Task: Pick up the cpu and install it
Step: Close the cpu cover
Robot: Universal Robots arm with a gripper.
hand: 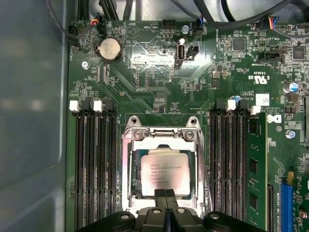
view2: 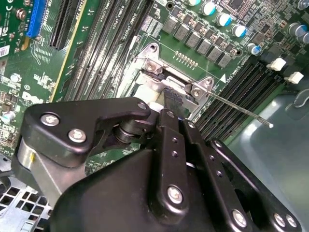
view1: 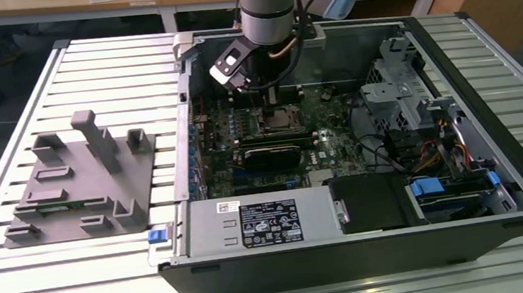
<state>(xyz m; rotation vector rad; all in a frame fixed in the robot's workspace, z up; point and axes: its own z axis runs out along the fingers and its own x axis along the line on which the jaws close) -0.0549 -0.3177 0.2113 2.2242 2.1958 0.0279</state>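
Observation:
The cpu (hand: 164, 172), a flat square chip with a pale silvery top, lies level inside the metal socket frame (hand: 128, 169) on the green motherboard (hand: 154, 87). My gripper (hand: 165, 193) hangs straight over the chip's near edge, its two black fingers pressed together with nothing between them. I cannot tell whether the fingertips touch the chip. In the second wrist view the gripper (view2: 171, 98) points down into the socket frame (view2: 150, 65), hiding most of the chip. In the exterior view the arm (view1: 267, 11) reaches into the open computer case above the socket (view1: 276, 122).
Black memory slots (hand: 94, 164) flank the socket, and a green memory stick (hand: 254, 169) stands in one. A thin socket lever (view2: 241, 110) juts out beside the frame. The case wall (hand: 29, 121) is close. A grey parts holder (view1: 80, 180) sits on the slatted table.

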